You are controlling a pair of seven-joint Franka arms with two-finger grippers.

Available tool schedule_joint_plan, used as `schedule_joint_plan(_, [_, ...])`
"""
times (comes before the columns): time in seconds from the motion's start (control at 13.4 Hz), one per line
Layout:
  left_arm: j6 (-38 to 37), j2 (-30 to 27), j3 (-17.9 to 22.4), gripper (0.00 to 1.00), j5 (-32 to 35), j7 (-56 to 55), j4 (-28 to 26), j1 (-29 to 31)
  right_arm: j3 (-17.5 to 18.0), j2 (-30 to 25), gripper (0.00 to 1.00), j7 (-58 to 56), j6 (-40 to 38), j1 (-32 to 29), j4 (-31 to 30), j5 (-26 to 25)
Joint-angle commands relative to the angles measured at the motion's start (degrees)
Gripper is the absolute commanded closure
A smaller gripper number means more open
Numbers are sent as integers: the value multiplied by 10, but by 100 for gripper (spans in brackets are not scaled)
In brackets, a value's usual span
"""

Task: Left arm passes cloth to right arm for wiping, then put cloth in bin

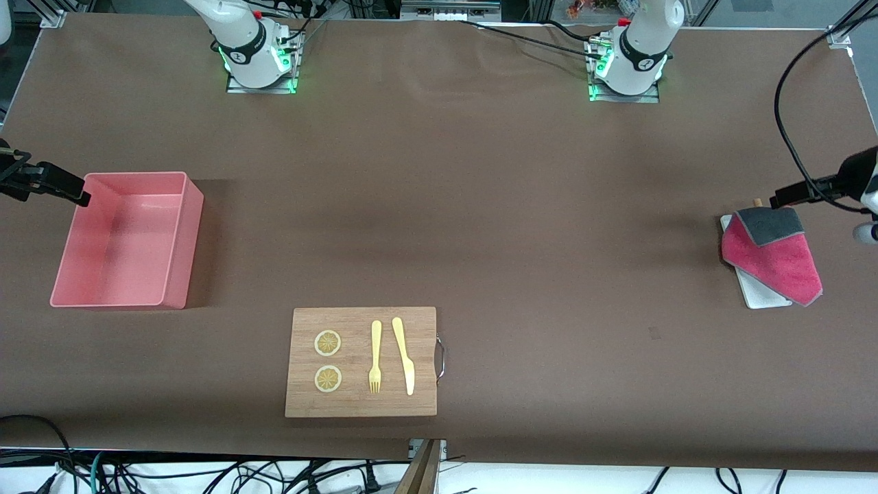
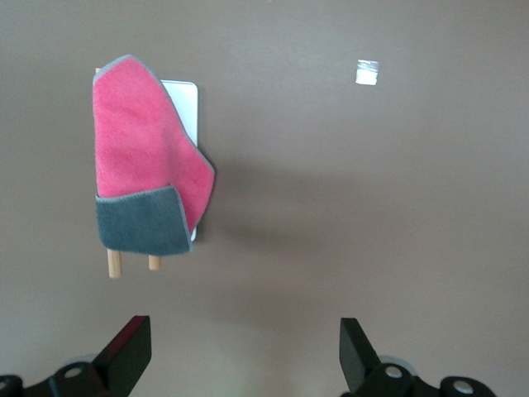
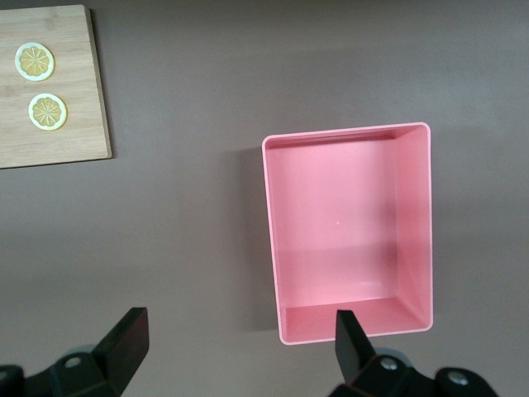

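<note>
Progress at inspection was nil: the cloth (image 1: 774,255) lay ungrasped, draped over a white tray (image 1: 758,293) at the left arm's end of the table, grey reverse folded over one end. No handover, wiping or binning was done; all three remained. My left gripper (image 2: 240,357) hung over bare table just beside the cloth, fingers (image 2: 126,349) spread and holding nothing, the cloth apart from them and off toward one finger's side. My right gripper (image 3: 235,351) hung at the edge of the bin (image 1: 175,233), fingers likewise released, waiting. The bin was empty. The wooden cutting board (image 1: 361,405) carried two lemon slices (image 1: 328,342), a fork (image 1: 375,355) and a knife (image 1: 403,354), nearest the front camera.
</note>
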Motion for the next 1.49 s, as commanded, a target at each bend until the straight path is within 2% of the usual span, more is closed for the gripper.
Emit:
schedule_joint_plan(0.0, [14, 42, -3, 0, -2, 0, 12, 36, 0, -2, 0, -1, -10, 0, 8, 8])
schedule_joint_plan(0.45, [100, 119, -3, 0, 53, 49, 13, 100, 0, -2, 0, -1, -10, 0, 8, 8])
schedule_joint_plan(0.82, [121, 165, -3, 0, 52, 50, 12, 143, 1, -1, 0, 0, -9, 1, 8, 8])
schedule_joint_plan(1.04, [124, 182, -3, 0, 52, 50, 12, 144, 0, -1, 0, 0, -9, 0, 8, 9])
schedule_joint_plan(1.42, [125, 192, -3, 24, 53, 53, 12, 144, 0, -1, 0, -1, -9, 0, 8, 8])
